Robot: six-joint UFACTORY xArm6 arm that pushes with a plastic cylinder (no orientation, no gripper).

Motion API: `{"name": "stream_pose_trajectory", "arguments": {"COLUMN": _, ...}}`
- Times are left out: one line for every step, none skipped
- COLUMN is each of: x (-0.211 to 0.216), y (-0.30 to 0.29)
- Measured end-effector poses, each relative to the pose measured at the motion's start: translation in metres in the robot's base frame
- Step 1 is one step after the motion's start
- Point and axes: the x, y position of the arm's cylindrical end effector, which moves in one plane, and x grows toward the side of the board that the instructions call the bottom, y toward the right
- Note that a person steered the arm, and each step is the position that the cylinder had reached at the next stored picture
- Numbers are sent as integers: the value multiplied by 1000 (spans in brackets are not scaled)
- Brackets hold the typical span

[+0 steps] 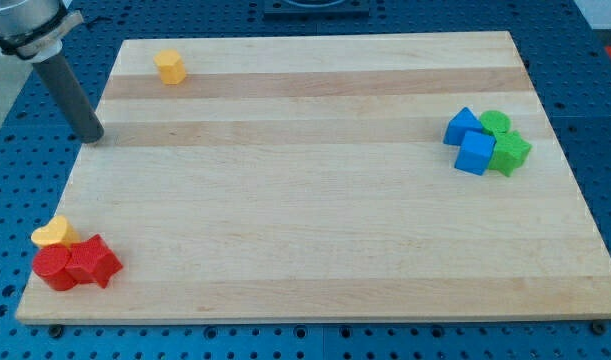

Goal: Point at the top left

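Item 1. Counter: pale wooden board (315, 190) with lengthwise grain bands, resting on a blue perforated base (585, 60).

Item 2. Arm end: straight dark rod (70, 90) descending from the view's top left corner. My tip (91, 138) sits at the board's left edge, in its upper left region, below and to the left of the yellow block listed next, apart from it. No fingers are fitted to this rod, so there is nothing released, clenched or grasping.

Item 3. Small yellow block, roughly cylindrical (169, 66), alone near the board's top left corner.

Item 4. Bottom left cluster: yellow block with a rounded, heart-like top (53, 233), touching a red cylindrical block (53, 267) below it; beside that, on the view's right, a red block of angular, star-like form (95, 263). The two reds touch.

Item 5. Right-side cluster, near the right edge, upper half: blue block, wedge-like (461, 126); blue cube (475, 153); green cylindrical block (496, 123); green angular block (510, 152). All four are packed together, blues on the left, greens on the right.

Item 6. Task location: the board's top left corner (125, 45), above and to the right of my tip.
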Motion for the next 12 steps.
{"name": "stream_pose_trajectory", "arguments": {"x": -9, "y": -1}}
{"name": "stream_pose_trajectory", "arguments": {"x": -46, "y": -11}}
{"name": "stream_pose_trajectory", "arguments": {"x": -76, "y": -13}}
{"name": "stream_pose_trajectory", "arguments": {"x": -78, "y": -14}}
{"name": "stream_pose_trajectory", "arguments": {"x": -82, "y": -14}}
{"name": "stream_pose_trajectory", "arguments": {"x": -102, "y": -14}}
{"name": "stream_pose_trajectory", "arguments": {"x": -140, "y": -14}}
{"name": "stream_pose_trajectory", "arguments": {"x": -160, "y": -7}}
{"name": "stream_pose_trajectory", "arguments": {"x": -160, "y": -7}}
{"name": "stream_pose_trajectory", "arguments": {"x": -160, "y": -2}}
{"name": "stream_pose_trajectory", "arguments": {"x": -160, "y": 21}}
{"name": "stream_pose_trajectory", "arguments": {"x": -148, "y": 32}}
